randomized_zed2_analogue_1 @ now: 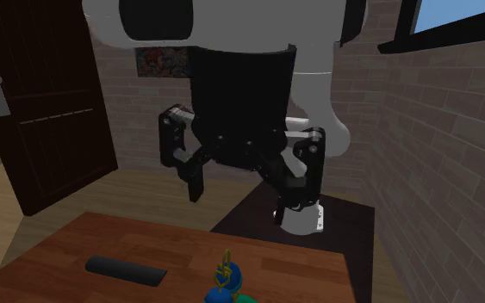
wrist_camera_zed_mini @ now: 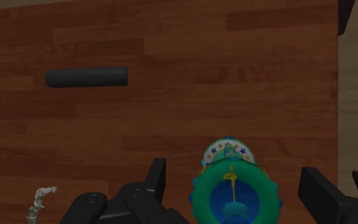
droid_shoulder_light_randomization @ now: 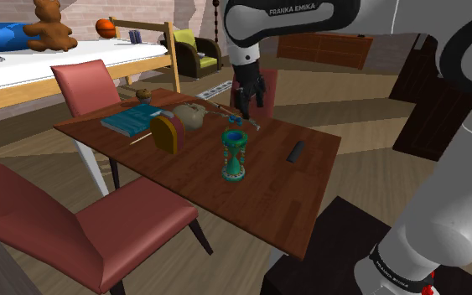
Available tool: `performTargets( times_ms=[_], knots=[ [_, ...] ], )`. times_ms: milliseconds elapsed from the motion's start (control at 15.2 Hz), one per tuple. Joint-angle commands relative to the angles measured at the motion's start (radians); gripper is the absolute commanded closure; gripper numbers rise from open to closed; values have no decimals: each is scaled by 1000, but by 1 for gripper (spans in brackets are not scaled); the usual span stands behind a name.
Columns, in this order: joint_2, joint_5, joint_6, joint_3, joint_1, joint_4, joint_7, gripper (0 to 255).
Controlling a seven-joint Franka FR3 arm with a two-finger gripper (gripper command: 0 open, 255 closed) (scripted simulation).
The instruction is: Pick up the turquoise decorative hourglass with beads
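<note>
One black bar (wrist_camera_zed_mini: pixel 86 77) (flat) near hourglass (wrist_camera_zed_mini: pixel 234 194)

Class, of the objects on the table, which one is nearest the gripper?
The turquoise hourglass: it stands upright directly below the gripper, between its open fingers, which do not touch it. The dark bar and the blue book lie well aside.

Only the top of the hourglass (randomized_zed2_analogue_1: pixel 227 282) shows in the second exterior view, rest cut by the lower edge; the wrist view's edge clips it too. Whitish scrap (wrist_camera_zed_mini: pixel 39 202) near the table (wrist_camera_zed_mini: pixel 171 38) edge: too small to name. Shoulder view, thin items (droid_shoulder_light_randomization: pixel 225 111) at the far side: unclear.
</note>
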Motion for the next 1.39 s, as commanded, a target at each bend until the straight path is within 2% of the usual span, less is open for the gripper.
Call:
performTargets(
  times_ms=[0, 198, 396, 462, 924, 1056, 1122, 1320],
  knots=[
    [116, -21, -53, 8, 12, 128, 9, 0],
    [300, -53, -146, 16, 42, 344, 21, 0],
    [517, -88, -276, 14, 87, 633, 20, 0],
    [554, -93, -300, 11, 96, 687, 17, 0],
    [525, -85, -187, 13, 83, 544, 33, 0],
    [524, -85, -179, 13, 82, 534, 34, 0],
    [525, -85, -181, 13, 83, 538, 33, 255],
    [524, -85, -180, 13, 82, 536, 34, 255]
  ],
)
